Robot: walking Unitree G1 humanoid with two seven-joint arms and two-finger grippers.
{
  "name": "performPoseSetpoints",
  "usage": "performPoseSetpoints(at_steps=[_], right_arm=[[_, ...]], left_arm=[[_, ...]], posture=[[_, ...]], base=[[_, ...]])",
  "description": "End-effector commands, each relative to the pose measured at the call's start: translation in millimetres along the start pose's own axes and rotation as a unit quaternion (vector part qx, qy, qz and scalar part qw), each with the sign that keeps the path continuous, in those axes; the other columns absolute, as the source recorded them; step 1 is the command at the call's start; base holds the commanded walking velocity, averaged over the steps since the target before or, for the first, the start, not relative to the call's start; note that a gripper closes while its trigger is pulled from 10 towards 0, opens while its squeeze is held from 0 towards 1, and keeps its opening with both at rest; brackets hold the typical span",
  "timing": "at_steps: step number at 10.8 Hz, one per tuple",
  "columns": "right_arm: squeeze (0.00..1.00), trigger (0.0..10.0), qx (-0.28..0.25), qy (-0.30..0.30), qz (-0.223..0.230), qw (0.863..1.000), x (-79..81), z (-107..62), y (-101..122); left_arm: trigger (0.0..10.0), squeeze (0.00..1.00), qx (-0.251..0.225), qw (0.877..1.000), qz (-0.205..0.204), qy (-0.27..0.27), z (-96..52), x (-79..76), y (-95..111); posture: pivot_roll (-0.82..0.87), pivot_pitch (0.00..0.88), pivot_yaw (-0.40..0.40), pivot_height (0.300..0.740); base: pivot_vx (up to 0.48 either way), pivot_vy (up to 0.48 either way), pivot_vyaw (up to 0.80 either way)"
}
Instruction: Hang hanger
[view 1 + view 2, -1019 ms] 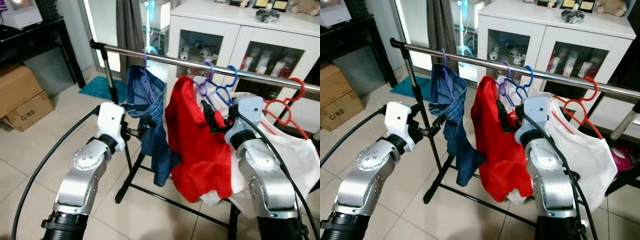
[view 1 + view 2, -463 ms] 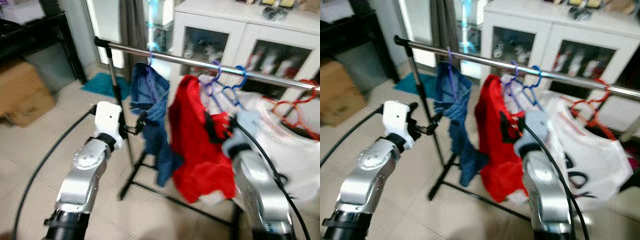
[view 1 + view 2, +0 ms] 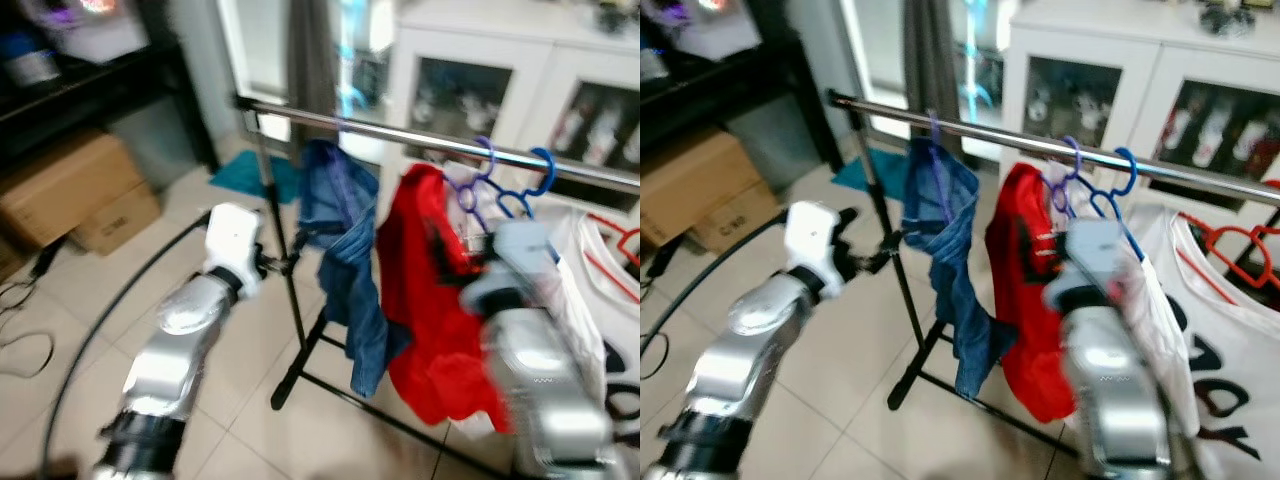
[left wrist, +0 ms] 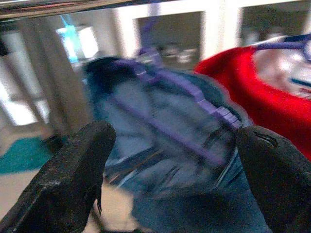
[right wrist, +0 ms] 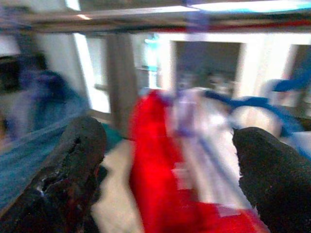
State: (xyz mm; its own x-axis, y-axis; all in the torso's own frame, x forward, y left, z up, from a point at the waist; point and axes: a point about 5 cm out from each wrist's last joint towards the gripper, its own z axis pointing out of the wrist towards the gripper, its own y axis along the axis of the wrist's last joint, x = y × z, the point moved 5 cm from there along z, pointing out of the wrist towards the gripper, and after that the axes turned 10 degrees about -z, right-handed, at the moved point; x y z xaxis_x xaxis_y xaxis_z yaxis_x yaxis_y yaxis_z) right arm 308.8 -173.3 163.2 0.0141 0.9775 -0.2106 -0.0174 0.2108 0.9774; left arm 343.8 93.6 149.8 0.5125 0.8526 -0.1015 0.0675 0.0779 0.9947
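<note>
The left gripper (image 4: 170, 194) is spread wide, empty, just short of the blue garment (image 3: 345, 260) on its purple hanger (image 4: 184, 102), hooked over the rail (image 3: 420, 135). Farther right, the right gripper (image 5: 165, 194) gapes empty before the red garment (image 3: 435, 300).

Two silver jointed arms raised forward at about chest height, both bent at the elbow, black cables looping from each. Left arm reaching ahead, white wrist housing tipped with the black two-fingered left gripper (image 3: 872, 262), fingers (image 4: 73, 179) spread wide apart, nothing between them. Right arm blurred, wrist about level with the left; right gripper (image 5: 167, 182) fingers (image 5: 73, 170) likewise parted wide and empty.
</note>
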Motion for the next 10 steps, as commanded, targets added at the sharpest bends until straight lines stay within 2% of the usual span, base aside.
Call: performPoseSetpoints(at_steps=[1, 2, 3, 4, 7, 10], right_arm=[[0.00, 10.0, 0.004, -0.003, -0.012, 1.000, -6.0, 0.6, 7.0], [0.00, 10.0, 0.007, -0.011, -0.022, 1.000, -15.6, 3.1, 11.1], [0.00, 10.0, 0.005, 0.002, -0.021, 1.000, -17.9, 5.7, 16.0], [0.00, 10.0, 0.004, 0.023, -0.005, 1.000, -20.8, 12.8, 20.0], [0.00, 10.0, 0.003, 0.079, -0.040, 0.996, -21.1, 24.7, 26.2], [0.00, 10.0, 0.013, 0.071, -0.041, 0.997, -26.6, 34.9, 27.6]], left_arm=[[10.0, 0.00, -0.003, 0.999, 0.002, -0.032, -3.7, -4.4, 2.5], [10.0, 0.00, -0.001, 0.998, -0.006, -0.070, -4.8, -10.0, 4.2], [10.0, 0.00, 0.010, 0.994, -0.005, -0.107, -6.1, -11.9, 4.9], [10.0, 0.00, 0.027, 0.986, -0.003, -0.163, -10.4, -12.9, 8.1], [10.0, 0.00, 0.034, 0.976, -0.007, -0.214, -14.1, -12.1, 13.8], [10.0, 0.00, 0.055, 0.971, -0.014, -0.231, -18.7, -20.6, 2.4]], posture=[[-0.17, 0.000, 0.104, 0.740], [-0.16, 0.000, 0.100, 0.740], [-0.15, 0.000, 0.091, 0.740], [-0.15, 0.000, 0.073, 0.740], [-0.18, 0.000, 0.064, 0.740], [-0.17, 0.000, 0.074, 0.740]], base=[[0.000, 0.000, 0.00], [0.000, 0.000, 0.00], [0.000, 0.000, 0.00], [0.000, 0.000, 0.00], [0.000, 0.000, 0.00], [0.000, 0.000, 0.00]])
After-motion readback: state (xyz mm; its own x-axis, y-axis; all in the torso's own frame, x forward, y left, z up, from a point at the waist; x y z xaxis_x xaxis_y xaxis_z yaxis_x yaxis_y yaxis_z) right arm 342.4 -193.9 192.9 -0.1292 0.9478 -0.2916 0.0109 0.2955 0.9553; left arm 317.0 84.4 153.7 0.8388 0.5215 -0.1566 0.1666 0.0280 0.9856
